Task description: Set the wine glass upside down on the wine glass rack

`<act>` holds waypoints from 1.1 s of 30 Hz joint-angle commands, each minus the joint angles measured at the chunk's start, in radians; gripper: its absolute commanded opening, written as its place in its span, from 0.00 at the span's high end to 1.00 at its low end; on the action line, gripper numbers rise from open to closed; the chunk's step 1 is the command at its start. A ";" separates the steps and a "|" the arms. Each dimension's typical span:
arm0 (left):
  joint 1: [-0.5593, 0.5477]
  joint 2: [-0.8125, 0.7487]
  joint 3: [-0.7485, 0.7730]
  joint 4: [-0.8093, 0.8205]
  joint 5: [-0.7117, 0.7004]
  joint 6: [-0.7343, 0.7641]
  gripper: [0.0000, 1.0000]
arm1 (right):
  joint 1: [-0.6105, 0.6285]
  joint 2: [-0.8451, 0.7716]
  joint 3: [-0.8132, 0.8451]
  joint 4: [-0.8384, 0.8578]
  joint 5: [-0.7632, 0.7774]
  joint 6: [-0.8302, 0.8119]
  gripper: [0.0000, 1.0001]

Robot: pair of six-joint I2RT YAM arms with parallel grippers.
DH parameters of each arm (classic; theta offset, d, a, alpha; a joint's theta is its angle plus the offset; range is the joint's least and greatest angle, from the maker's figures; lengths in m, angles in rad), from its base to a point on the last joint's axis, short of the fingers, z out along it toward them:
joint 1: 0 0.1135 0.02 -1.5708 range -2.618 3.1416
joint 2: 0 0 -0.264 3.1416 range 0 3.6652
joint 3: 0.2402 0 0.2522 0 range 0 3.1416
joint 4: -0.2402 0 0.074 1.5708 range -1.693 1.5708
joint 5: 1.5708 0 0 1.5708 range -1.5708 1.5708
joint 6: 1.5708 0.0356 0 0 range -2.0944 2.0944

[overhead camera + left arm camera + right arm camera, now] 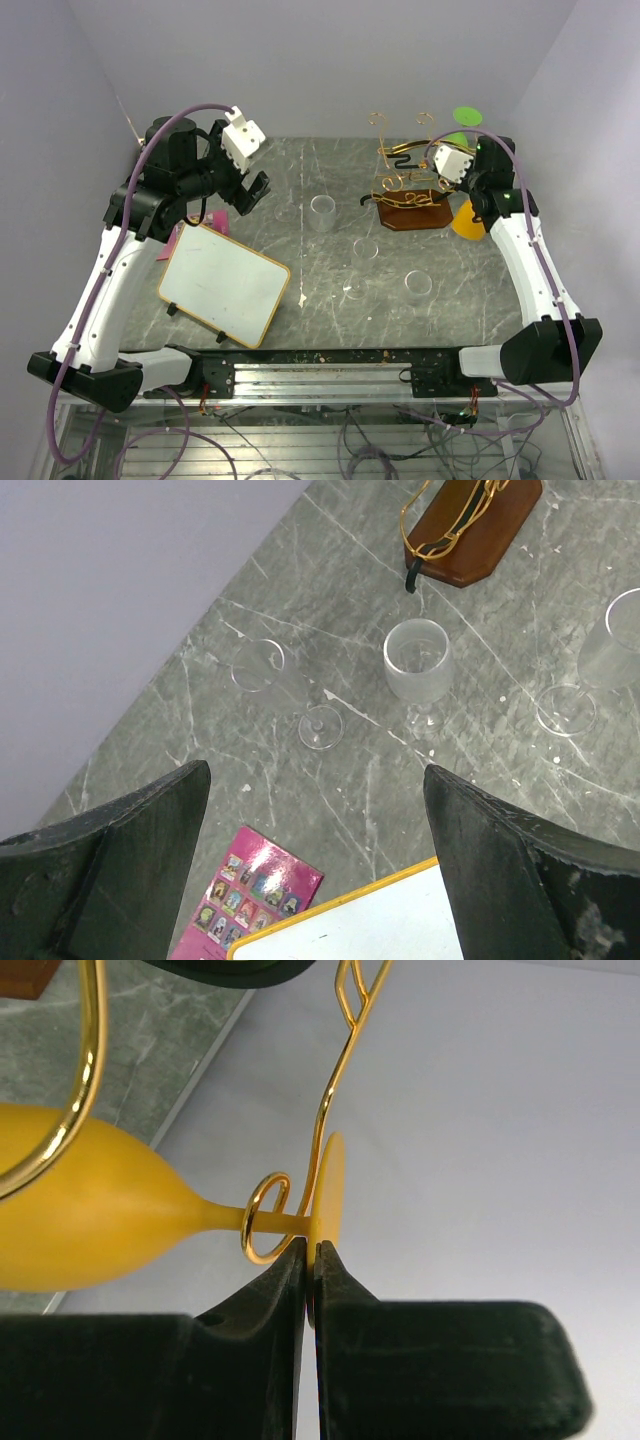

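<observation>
Beside the wine glass rack (410, 205), the right pincer (452, 188) at a yellow wine glass (467, 222).

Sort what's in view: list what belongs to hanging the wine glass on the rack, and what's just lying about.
Job in hand:
- yellow wine glass, stem through a gold loop
- wine glass rack
- right end effector, shut on the glass's foot

Lying about:
- clear glasses
- whiteboard
- pink booklet
- left end effector, open, holding nothing
</observation>
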 commanded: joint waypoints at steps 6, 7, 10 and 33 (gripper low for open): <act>0.006 -0.007 -0.014 -0.004 0.017 0.012 0.02 | 0.021 0.038 0.008 0.009 0.035 0.020 0.93; 0.006 -0.007 -0.014 -0.004 0.016 0.013 0.02 | 0.020 0.042 0.008 0.009 0.037 0.022 0.92; 0.006 -0.007 -0.015 -0.006 0.016 0.015 0.02 | 0.021 0.052 0.002 0.006 0.040 0.033 0.89; 0.006 -0.006 -0.020 -0.005 0.009 0.019 0.02 | 0.021 0.039 0.039 -0.014 -0.003 0.102 0.74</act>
